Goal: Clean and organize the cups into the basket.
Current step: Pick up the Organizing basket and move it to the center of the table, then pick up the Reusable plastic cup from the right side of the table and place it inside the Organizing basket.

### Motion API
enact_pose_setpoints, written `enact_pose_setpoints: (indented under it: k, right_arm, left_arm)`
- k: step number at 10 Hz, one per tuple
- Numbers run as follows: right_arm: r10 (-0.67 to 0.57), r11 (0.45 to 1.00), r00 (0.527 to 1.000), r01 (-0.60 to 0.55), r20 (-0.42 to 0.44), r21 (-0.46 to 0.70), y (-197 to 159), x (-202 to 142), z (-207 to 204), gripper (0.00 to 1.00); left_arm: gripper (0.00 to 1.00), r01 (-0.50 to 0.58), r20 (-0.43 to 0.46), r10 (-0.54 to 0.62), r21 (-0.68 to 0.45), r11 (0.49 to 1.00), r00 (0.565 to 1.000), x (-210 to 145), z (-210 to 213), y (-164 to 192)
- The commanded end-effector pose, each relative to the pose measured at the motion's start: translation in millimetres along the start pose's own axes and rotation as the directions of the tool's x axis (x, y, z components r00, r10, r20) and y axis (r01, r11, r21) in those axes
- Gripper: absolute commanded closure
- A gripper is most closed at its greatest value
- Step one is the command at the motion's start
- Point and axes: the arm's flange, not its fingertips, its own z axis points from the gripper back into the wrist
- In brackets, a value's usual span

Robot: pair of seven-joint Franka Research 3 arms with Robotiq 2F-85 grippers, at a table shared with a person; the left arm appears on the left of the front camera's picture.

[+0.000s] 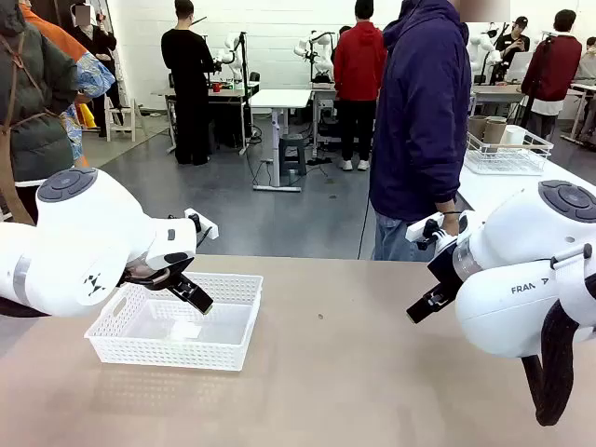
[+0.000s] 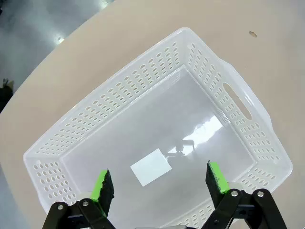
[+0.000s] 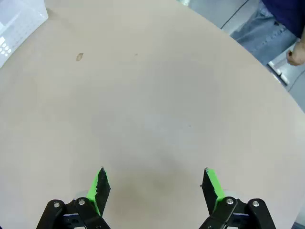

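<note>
**A:** Front view first. Whereabouts of the shallow rectangular white plastic basket with lattice sides (image 1: pixel 168 352)?

**B:** On the tan table (image 1: pixel 354 372), L half, empty. Long axis roughly L–R across the pic, slightly skewed. L gripper (image 1: pixel 197 300) hanging over its middle, angled down and R into it. Finger spread hard to read from here.

**A:** Cups?

**B:** None on this table. Two tall tan paper cups (image 1: pixel 480 126) plus a pale one (image 1: pixel 514 137) upright in a white wire-frame basket (image 1: pixel 507 163) on a side table past the R arm, beside a person in a navy jacket (image 1: pixel 424 112). Prob. the task's cups. Long axis vertical; which end up too small to tell. Well apart from both grippers, far-R of the R gripper (image 1: pixel 419 309), so nearer that arm.

**A:** L wrist view?

**B:** Looking straight down into the basket (image 2: pixel 119 83). Long axis diagonal, lower L to upper R. Oval handle cutout (image 2: pixel 237 101) in the R short wall, white label (image 2: pixel 150 167) on the floor. L gripper (image 2: pixel 162 179) spread wide, green pads (image 2: pixel 102 187) apart, nothing between.

**A:** R wrist view?

**B:** R gripper (image 3: pixel 155 183) also spread, empty, over bare table (image 3: pixel 152 105). Basket corner (image 3: pixel 19 21) top L, well apart. Person's hand (image 3: pixel 295 55) at the upper R edge.

**A:** Coming move?

**B:** Judgement only: turns on cups lying far-R, basket L. So R arm for fetching or receiving, L arm already at the drop spot.
</note>
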Motion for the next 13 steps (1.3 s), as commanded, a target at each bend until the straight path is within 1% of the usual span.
enact_pose_setpoints:
  k: [1,12,13]
  right_arm:
    - [0.000,1.000,1.000,0.000,0.000,0.000,0.0,0.0,0.0,0.00]
    - [0.000,1.000,1.000,0.000,0.000,0.000,0.0,0.0,0.0,0.00]
    - [-0.028,0.993,0.999,0.025,0.022,0.119,9.5,2.7,13.0,0.00]
  left_arm:
    - [0.00,0.000,0.000,0.000,0.000,1.000,1.000,0.0,0.0,-0.1]
    - [0.00,0.000,0.000,0.000,0.000,1.000,1.000,0.0,0.0,-0.1]
    - [0.00,0.000,0.000,0.000,0.000,1.000,1.000,0.1,0.0,-0.2]
